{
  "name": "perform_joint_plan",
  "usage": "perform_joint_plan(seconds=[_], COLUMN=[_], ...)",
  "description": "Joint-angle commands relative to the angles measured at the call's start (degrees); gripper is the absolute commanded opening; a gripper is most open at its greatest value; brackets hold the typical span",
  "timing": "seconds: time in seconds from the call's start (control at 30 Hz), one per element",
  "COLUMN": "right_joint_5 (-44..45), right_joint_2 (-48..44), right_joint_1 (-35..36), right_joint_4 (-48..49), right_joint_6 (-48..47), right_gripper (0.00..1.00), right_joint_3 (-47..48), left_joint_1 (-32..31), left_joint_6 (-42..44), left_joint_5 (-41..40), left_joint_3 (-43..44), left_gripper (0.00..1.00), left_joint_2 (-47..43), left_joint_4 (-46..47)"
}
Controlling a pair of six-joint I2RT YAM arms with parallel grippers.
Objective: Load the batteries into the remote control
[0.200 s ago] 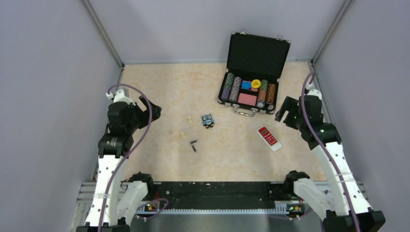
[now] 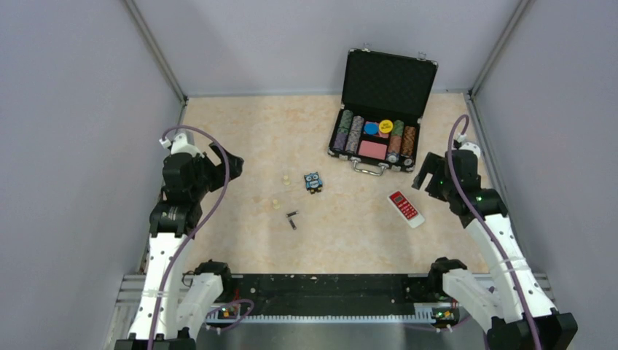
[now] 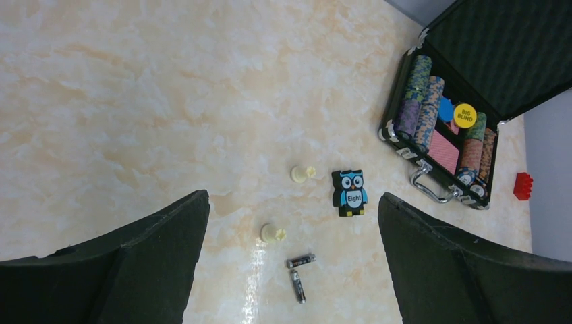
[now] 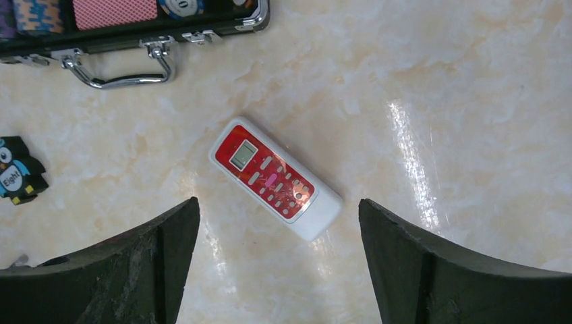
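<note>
The remote control [image 2: 406, 208] lies red face up on the table at the right; in the right wrist view [image 4: 274, 178] it lies slantwise, just beyond my fingertips. The two batteries [image 2: 293, 219] lie loose and close together near the table's middle; in the left wrist view one [image 3: 301, 260] lies crosswise and the other [image 3: 297, 286] just below it. My left gripper [image 2: 227, 160] is open and empty, raised above the table's left side, with the batteries between and below its fingers [image 3: 293, 197]. My right gripper [image 2: 428, 175] is open and empty above the remote [image 4: 278, 202].
An open black poker-chip case [image 2: 382, 109] stands at the back right. A blue owl toy [image 2: 313, 181] and two cream pegs [image 2: 286, 179] [image 2: 275, 203] lie near the batteries. A small red block [image 3: 522, 185] sits by the case. Grey walls close in both sides.
</note>
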Motion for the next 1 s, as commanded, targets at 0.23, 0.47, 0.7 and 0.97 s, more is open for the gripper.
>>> perform_joint_plan(seconds=[0.23, 0.47, 0.7, 0.97], right_joint_5=[-12.63, -13.39, -16.22, -18.59], right_joint_2=[15.07, 24.22, 31.46, 31.21], right_joint_1=[-0.14, -0.16, 0.24, 2.47], right_joint_4=[3.29, 4.91, 9.79, 14.01], right_joint_6=[-8.27, -9.83, -8.40, -0.30], right_gripper=[0.92, 0.92, 0.92, 0.91], right_joint_3=[-0.68, 3.11, 1.83, -3.84], left_joint_1=[0.16, 0.15, 0.16, 0.14], left_joint_6=[0.09, -1.27, -1.93, -2.26], left_joint_5=[12.63, 15.32, 14.20, 19.83], left_joint_3=[-6.13, -6.16, -7.08, -7.60], left_gripper=[0.99, 0.99, 0.98, 0.98], left_joint_2=[0.89, 2.88, 2.24, 1.81], left_joint_4=[13.75, 13.04, 12.39, 14.06])
